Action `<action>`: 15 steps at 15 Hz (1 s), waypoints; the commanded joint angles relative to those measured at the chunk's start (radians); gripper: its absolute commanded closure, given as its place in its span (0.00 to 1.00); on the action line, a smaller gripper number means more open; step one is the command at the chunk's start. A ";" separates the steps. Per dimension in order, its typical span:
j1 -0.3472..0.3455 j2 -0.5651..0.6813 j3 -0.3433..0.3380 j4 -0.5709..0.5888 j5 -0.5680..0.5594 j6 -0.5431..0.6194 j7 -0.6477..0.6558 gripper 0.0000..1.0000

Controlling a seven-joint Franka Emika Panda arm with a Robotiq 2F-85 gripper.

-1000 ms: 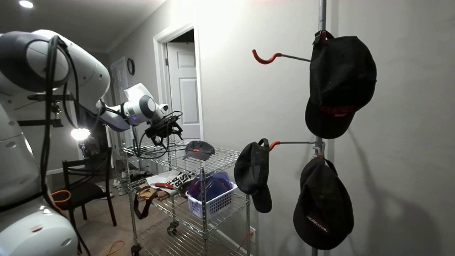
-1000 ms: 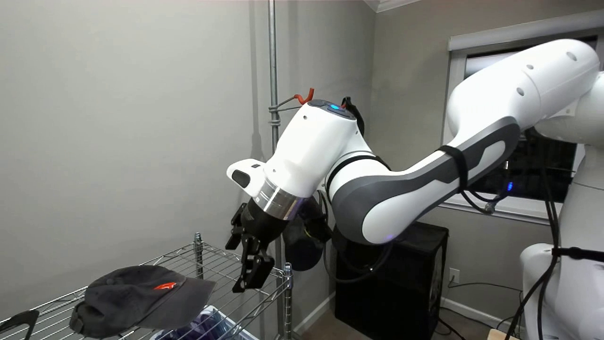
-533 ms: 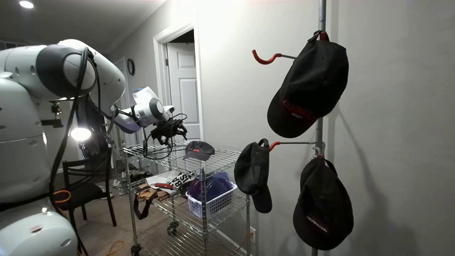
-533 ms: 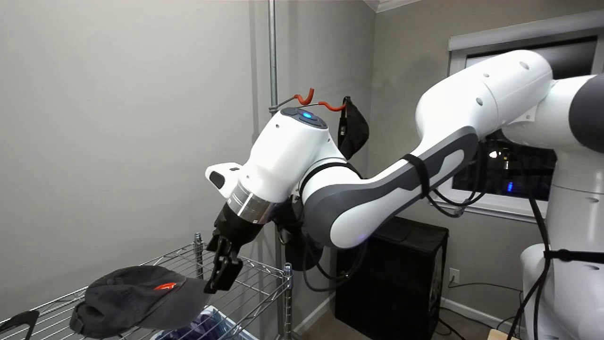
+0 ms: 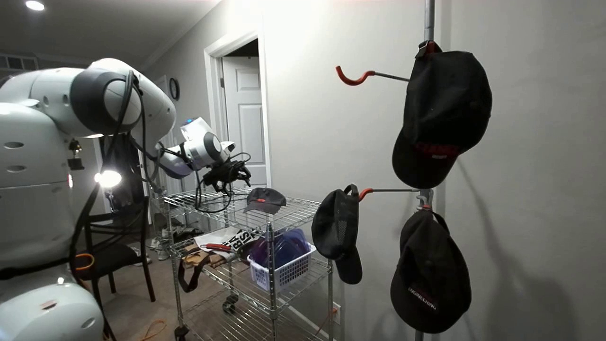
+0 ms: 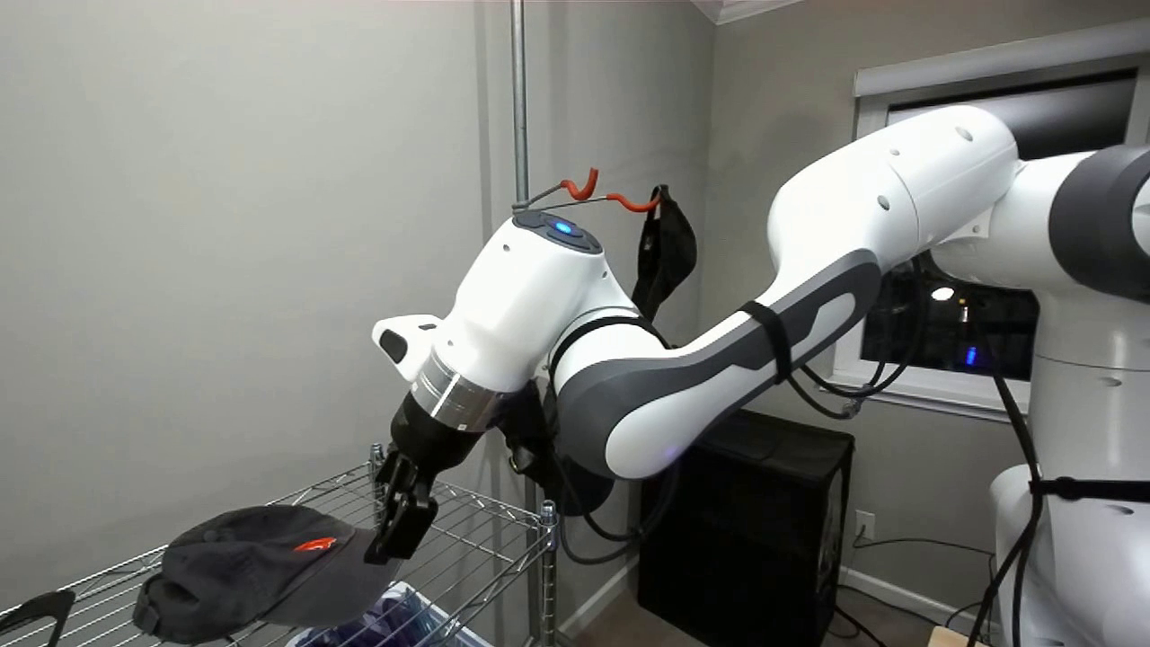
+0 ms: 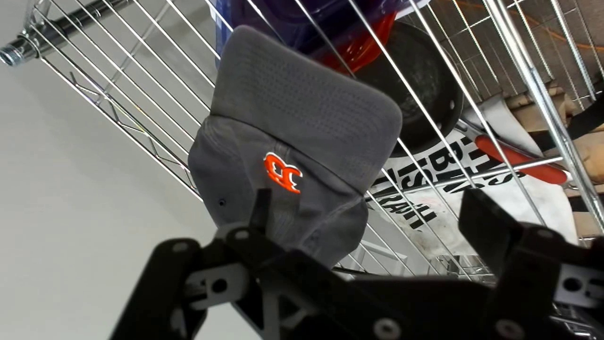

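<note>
Right now the gripper (image 7: 367, 208) has its fingers spread wide, nothing between them, above the top deck of the wire rack (image 5: 271, 246). Gray cap (image 7: 302, 141) sits on that deck, crown (image 7: 311, 203) up. In the wrist view one finger overlaps the crown, the other is off to the side over rack wires. Contact unclear (an exterior view has a fingertip crossing the brim (image 7: 306, 89), could be line of sight).

Handling, my read: light, soft cloth, crown should cave under a squeeze; brim likely stiffer. Not fragile, low slip. I'd pinch the brim through its thickness, or gather a fold at the crown. Watch for fingertips snagging the rack wires.

Under the rack's top deck: white basket (image 5: 293, 274), dark pan (image 7: 415, 80). Beside the rack: a black cap (image 5: 335, 229) on a red-tipped hook (image 5: 364, 193).
</note>
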 commanded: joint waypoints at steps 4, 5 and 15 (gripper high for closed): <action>0.005 0.021 0.000 0.015 0.052 0.004 -0.002 0.00; 0.006 0.028 -0.003 0.020 0.057 -0.006 0.022 0.00; 0.027 0.110 -0.038 0.126 0.121 -0.219 0.313 0.00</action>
